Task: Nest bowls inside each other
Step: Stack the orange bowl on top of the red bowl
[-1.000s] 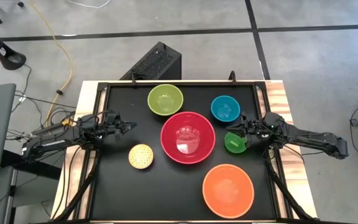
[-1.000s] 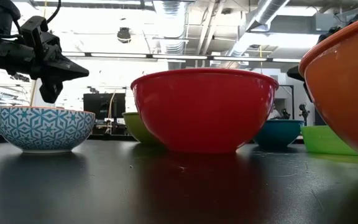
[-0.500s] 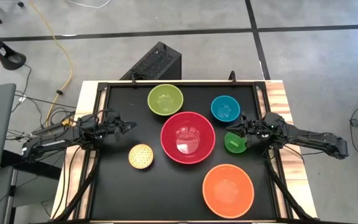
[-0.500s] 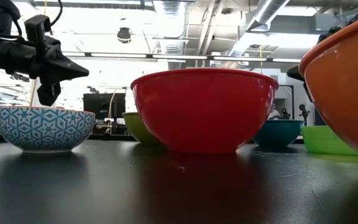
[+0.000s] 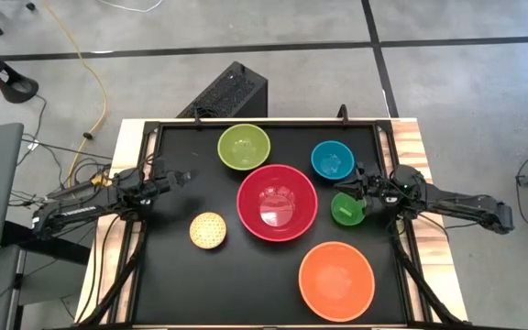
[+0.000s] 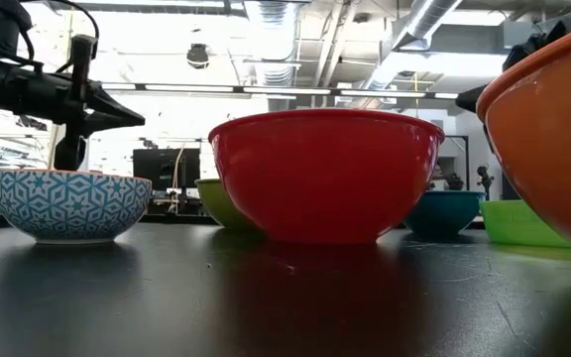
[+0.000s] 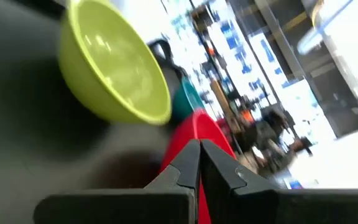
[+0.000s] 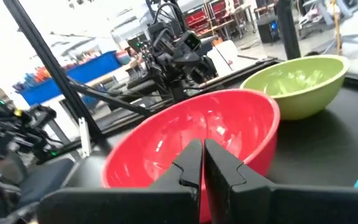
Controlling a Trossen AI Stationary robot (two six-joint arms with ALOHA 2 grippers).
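Note:
Six bowls stand apart on the black table, each on its base. They are red [image 5: 277, 202] in the middle, orange [image 5: 336, 280] near right, lime green [image 5: 244, 147] far, blue [image 5: 332, 160] far right, dotted yellow [image 5: 207, 230] near left and small green [image 5: 345, 209] right of the red one. My left gripper [image 5: 186, 177] hovers shut above the table, left of the red bowl, pointing level [image 7: 199, 155]. My right gripper [image 5: 350, 189] is shut [image 8: 202, 155], level above the gap between the blue and small green bowls, facing the red bowl [image 8: 191, 137].
A raised black frame [image 5: 264, 122] rims the table. Bare tabletop lies at the near left [image 5: 236, 284] and the far left. A black box [image 5: 232, 92] and cables lie on the floor beyond the far edge.
My left gripper has rolled about its own pointing line while staying in place, still shut. My right gripper's tip has tipped up a little. No bowl has moved.

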